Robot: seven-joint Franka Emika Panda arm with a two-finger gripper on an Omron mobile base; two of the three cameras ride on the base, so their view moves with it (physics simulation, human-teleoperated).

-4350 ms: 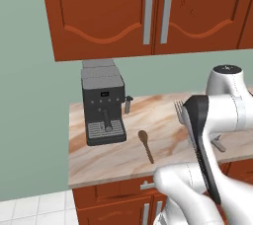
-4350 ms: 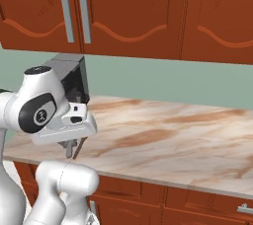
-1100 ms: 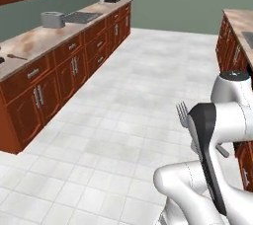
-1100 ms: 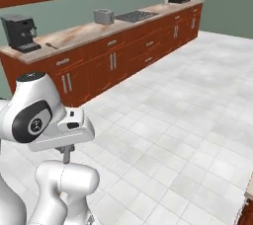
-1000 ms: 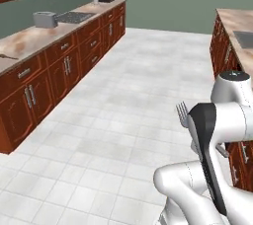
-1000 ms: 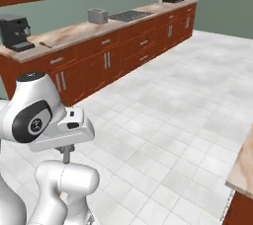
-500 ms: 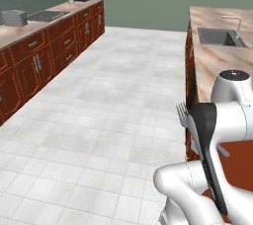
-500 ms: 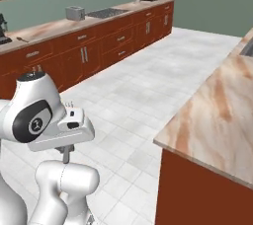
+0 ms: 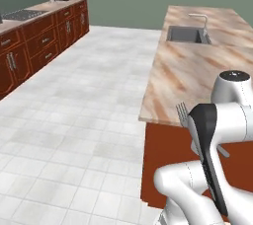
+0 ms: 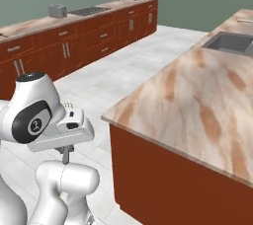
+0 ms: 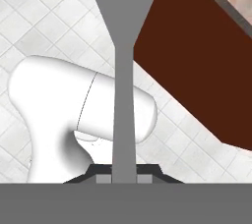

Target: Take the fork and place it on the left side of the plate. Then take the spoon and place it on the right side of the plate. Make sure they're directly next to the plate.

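Marble-topped island worktop (image 10: 197, 105) stretches off to the right over red-brown cabinets, sink (image 9: 187, 34) sunk in at its far end, white tiled floor (image 9: 74, 120) all around. No plate on the stretch of worktop we can see from here.

Now the fork (image 11: 123, 70): it's up in the pincer (image 10: 64, 156), jaws closed partway along the handle. In the hand view the shaft runs straight out from between the fingertips, long axis along the pincer's own line, widening toward the head at the top. In the left base view the tines (image 9: 181, 112) poke out beside the arm's dark forearm cover, pointing upward.

Risks? The grip sits partway along a slim handle, so I'd judge a jolt could swing or slip the fork. And that long shaft sticks out well beyond the pincer; brought close to the worktop edge, the head could knock it and twist in the jaws, spoiling a neat lay-down beside the plate.
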